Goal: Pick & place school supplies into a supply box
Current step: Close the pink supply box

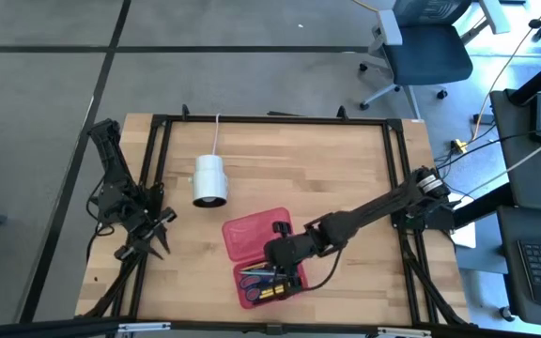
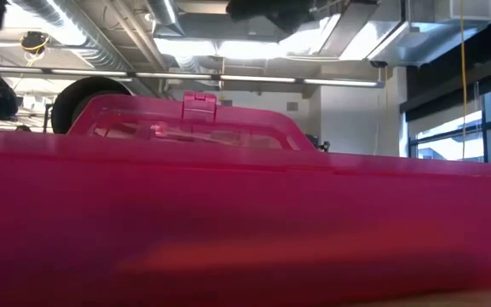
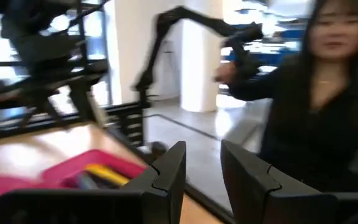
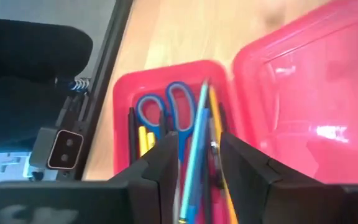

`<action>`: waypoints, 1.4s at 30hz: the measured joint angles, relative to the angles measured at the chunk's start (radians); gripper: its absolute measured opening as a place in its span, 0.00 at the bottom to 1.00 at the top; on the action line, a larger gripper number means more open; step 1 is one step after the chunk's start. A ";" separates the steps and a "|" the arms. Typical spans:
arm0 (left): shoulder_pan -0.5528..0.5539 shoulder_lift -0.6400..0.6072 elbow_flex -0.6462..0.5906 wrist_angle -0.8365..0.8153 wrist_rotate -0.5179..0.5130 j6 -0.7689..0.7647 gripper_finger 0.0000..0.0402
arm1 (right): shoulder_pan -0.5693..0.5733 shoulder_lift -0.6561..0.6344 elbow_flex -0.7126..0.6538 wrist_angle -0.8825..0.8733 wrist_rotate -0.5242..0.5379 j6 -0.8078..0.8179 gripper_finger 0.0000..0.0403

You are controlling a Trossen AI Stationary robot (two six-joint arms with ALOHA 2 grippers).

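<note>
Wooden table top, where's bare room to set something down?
The wooden table is bare between the white cylinder and its right frame rail, and on the near-left beside the left gripper. It is crowded near-centre: the open red translucent plastic case, full of supplies, sits under the right gripper.

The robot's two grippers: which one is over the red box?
The right gripper hangs over the supply box. The left gripper is at the table's left edge, away from it.

The case (image 4: 166, 81) was translucent red, the scissors (image 4: 166, 109) blue-handled, one pencil (image 4: 194, 149) light blue, the cylinder (image 1: 209, 178) white, the desk (image 1: 299, 169) pale wood.
</note>
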 joint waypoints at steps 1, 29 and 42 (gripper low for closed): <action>0.000 0.000 0.000 0.000 -0.038 -0.001 0.24 | -0.005 -0.012 0.000 -0.001 0.000 -0.018 0.30; 0.000 -0.005 0.000 -0.008 -0.343 0.032 0.23 | -0.266 -0.252 -0.460 0.594 -0.193 -0.173 0.30; 0.000 -0.025 0.000 -0.014 -0.477 -0.009 0.24 | -0.345 -0.536 -0.812 0.764 -0.133 -0.121 0.30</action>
